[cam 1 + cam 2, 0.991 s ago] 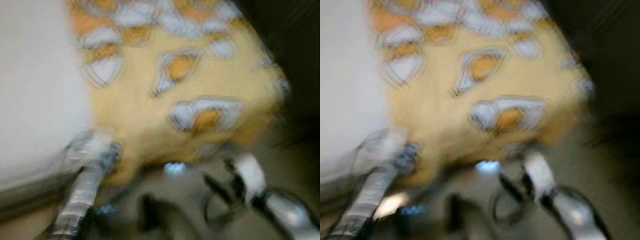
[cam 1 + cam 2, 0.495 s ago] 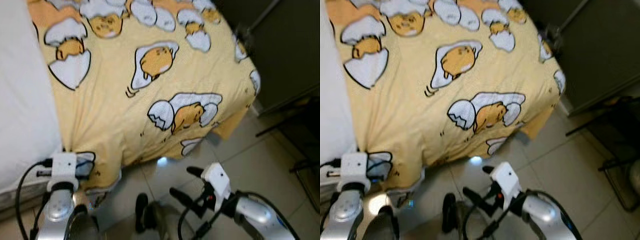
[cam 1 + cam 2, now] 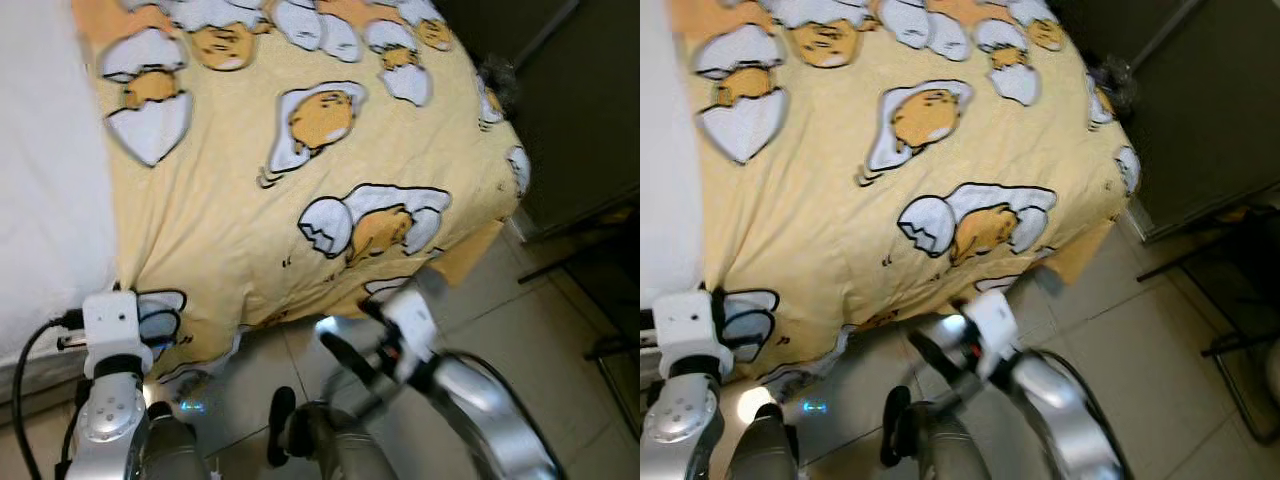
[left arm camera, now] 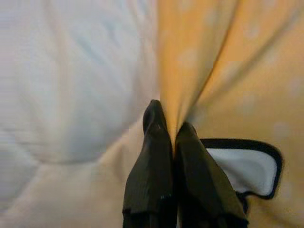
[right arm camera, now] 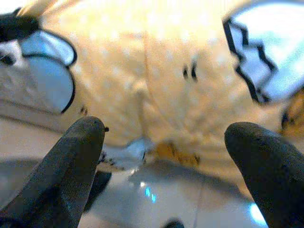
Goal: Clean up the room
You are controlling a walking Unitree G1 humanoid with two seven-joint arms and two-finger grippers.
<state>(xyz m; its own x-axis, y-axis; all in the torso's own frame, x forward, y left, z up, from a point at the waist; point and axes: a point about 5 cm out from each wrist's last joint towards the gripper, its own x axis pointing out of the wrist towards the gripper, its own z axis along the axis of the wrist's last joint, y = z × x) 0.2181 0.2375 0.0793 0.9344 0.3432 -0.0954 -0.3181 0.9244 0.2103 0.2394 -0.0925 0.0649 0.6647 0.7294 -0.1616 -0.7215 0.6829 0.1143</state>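
A yellow blanket (image 3: 300, 200) printed with egg cartoons covers the bed and hangs over its near edge. My left gripper (image 4: 172, 126) is shut on a fold of this blanket, right where the yellow cloth meets the white mattress (image 3: 45, 200); its wrist (image 3: 110, 325) sits at the bed's near side. My right gripper (image 3: 350, 335) stands open just below the blanket's hanging hem, its fingers (image 5: 85, 137) spread wide and facing the cloth (image 5: 156, 71) with nothing between them.
Pale floor tiles (image 3: 520, 330) run along the foot of the bed. A dark cabinet (image 3: 585, 90) stands at the right, with thin dark metal legs (image 3: 590, 265) on the floor beside it. My own dark foot (image 3: 282, 425) shows below.
The blur has cleared as the camera steadied. My right gripper has moved left, closer to the hanging hem. The left gripper stays on the blanket.
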